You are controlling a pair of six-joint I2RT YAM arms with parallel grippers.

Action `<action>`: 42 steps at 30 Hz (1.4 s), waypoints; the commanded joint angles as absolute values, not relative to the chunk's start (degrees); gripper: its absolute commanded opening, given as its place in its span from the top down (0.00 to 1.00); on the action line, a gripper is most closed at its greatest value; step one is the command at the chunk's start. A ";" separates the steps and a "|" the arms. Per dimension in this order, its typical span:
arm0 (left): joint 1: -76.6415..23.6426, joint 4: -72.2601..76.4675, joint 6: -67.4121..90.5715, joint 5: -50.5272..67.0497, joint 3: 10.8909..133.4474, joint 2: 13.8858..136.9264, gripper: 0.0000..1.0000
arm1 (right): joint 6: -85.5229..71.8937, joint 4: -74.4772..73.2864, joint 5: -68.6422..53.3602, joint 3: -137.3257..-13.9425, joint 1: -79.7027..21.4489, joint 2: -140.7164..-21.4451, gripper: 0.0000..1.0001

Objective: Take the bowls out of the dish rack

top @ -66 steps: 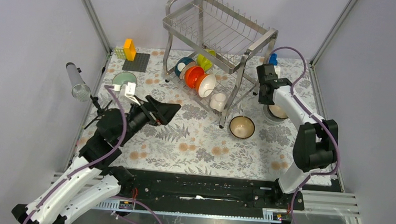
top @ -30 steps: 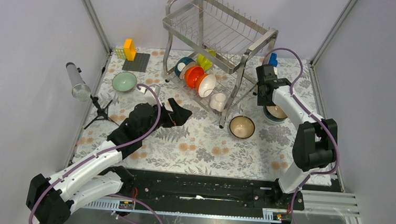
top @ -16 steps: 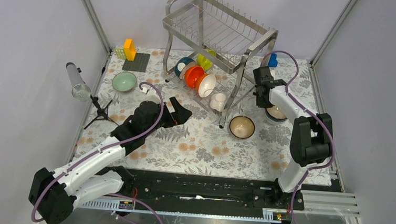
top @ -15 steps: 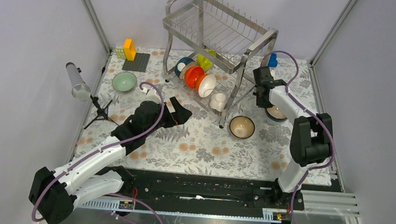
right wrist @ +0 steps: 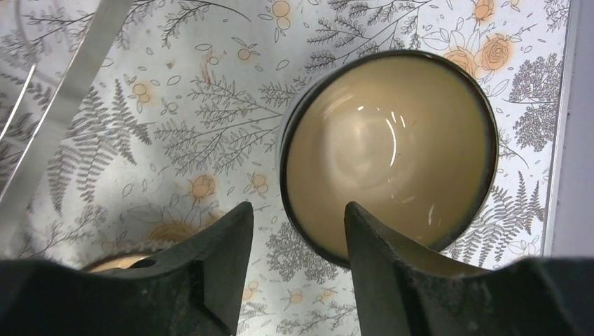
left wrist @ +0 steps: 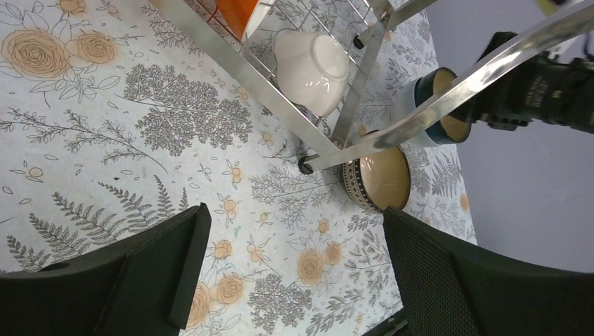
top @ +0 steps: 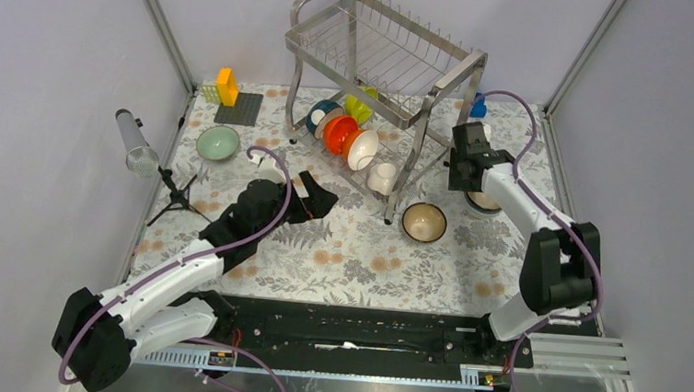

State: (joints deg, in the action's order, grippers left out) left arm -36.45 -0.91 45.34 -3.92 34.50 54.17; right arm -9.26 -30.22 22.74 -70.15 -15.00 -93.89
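Left jaws are held wide apart, nothing gripped, well above the table just short of the dish rack. Right jaws are parted too, empty, poised over a tan bowl set down beside the rack. Several bowls are stood on edge in the lower shelf; a brown bowl is parked by the near leg, a green bowl far left.

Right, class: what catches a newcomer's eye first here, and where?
The tall steel dish rack at the back, an orange bowl among bright ones on edge in its lower tier. Right of it, the right gripper hangs open over a tan-lined bowl on the flowered cloth.
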 commanded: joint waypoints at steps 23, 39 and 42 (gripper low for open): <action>-36.54 34.25 28.28 -0.55 24.27 65.34 0.01 | -18.51 1.96 -0.28 -39.47 -15.11 -56.37 0.00; -36.56 25.92 19.99 -16.95 41.31 77.58 0.34 | -22.28 6.24 2.40 -29.07 -15.11 -42.04 0.00; -36.69 25.90 18.23 -19.73 44.60 81.01 0.35 | -22.17 5.65 2.37 -28.03 -15.07 -39.53 0.00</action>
State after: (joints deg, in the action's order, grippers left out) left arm -36.45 25.32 22.17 -13.96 40.07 77.87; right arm -21.41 3.70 1.04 -29.06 -15.00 -42.37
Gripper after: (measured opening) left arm 0.655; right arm 0.994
